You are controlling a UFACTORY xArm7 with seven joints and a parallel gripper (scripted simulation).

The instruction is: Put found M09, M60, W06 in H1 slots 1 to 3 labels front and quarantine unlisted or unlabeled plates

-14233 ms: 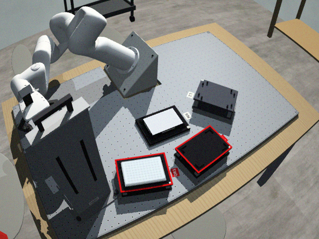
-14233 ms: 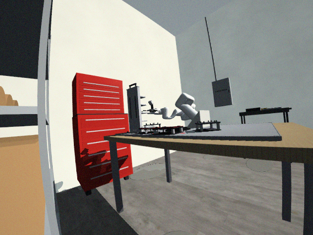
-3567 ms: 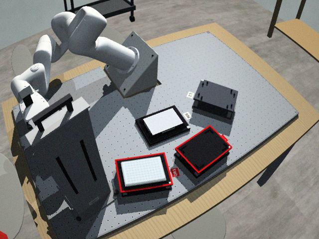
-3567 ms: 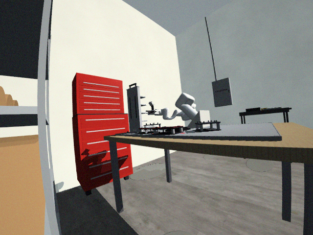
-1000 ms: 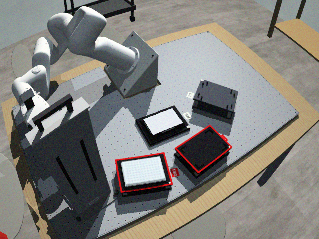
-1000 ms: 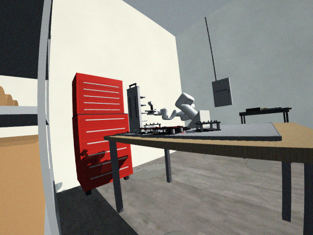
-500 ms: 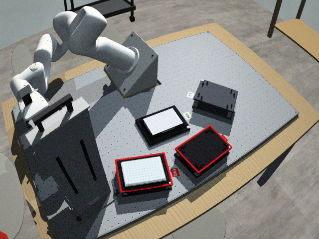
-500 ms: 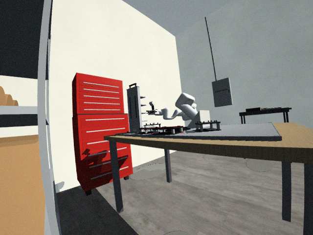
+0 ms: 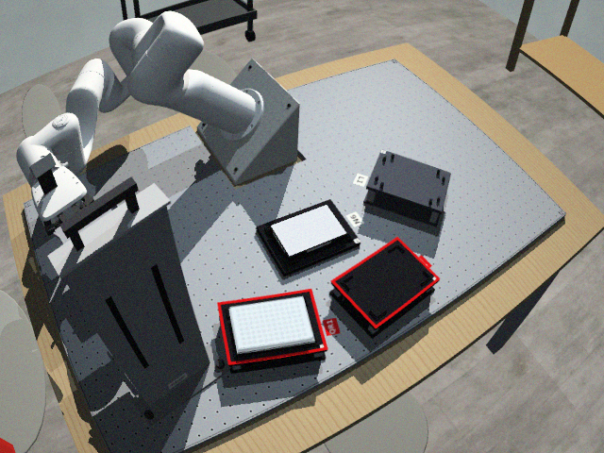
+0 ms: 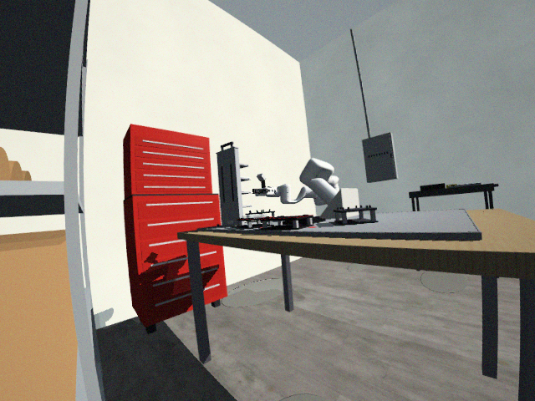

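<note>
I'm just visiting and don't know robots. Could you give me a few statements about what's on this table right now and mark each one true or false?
1. Both red-framed trays hold a white plate. False: one red-framed tray holds a white plate; the other red-framed tray shows only its dark bed.
2. The end effector is by the tall gray tower, far from the trays. True.
3. The end effector is carrying a white plate. False: it is shut on nothing.
4. A white plate lies on the black tray in the middle. True.
5. The dark raised stand at the back holds no plate. True.
</note>
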